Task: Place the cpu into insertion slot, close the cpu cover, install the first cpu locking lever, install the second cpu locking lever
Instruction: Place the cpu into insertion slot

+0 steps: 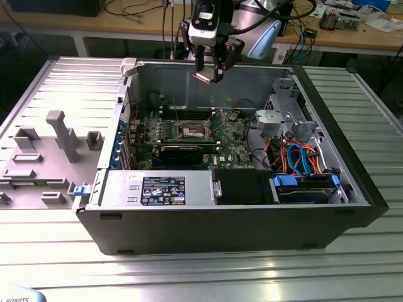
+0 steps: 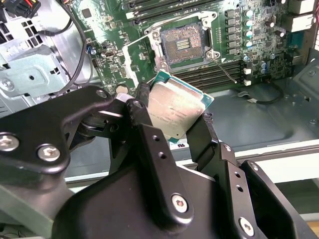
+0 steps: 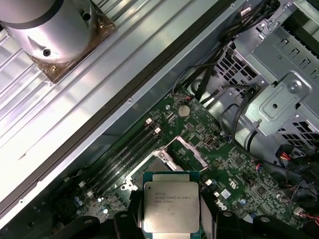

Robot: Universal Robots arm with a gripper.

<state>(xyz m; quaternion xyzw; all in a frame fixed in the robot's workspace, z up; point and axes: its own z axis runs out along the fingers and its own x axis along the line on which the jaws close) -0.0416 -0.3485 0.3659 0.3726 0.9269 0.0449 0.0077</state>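
Note:
My gripper [image 1: 210, 74] hangs high above the open computer case, near its back wall. It is shut on the cpu [image 2: 174, 107], a flat square chip with a silver-grey top, pinched by its edges between two black fingers [image 2: 143, 107]. The first wrist view shows the cpu [image 3: 171, 205] from above, level in the gripper [image 3: 172, 215]. Well below it on the green motherboard lies the insertion slot [image 2: 183, 45], its dark pin field bare. In the exterior view the slot [image 1: 194, 130] is at the board's middle. The cpu cover [image 3: 195, 149] stands swung open beside it. A thin wire locking lever [image 2: 224, 67] sticks out, unlatched.
A black graphics card [image 1: 182, 151] lies just in front of the slot. A metal drive cage [image 1: 286, 113] and blue cables [image 1: 302, 157] are at the exterior view's right, the power supply [image 1: 157, 189] along the front. A grey fixture tray [image 1: 50, 145] lies outside the case.

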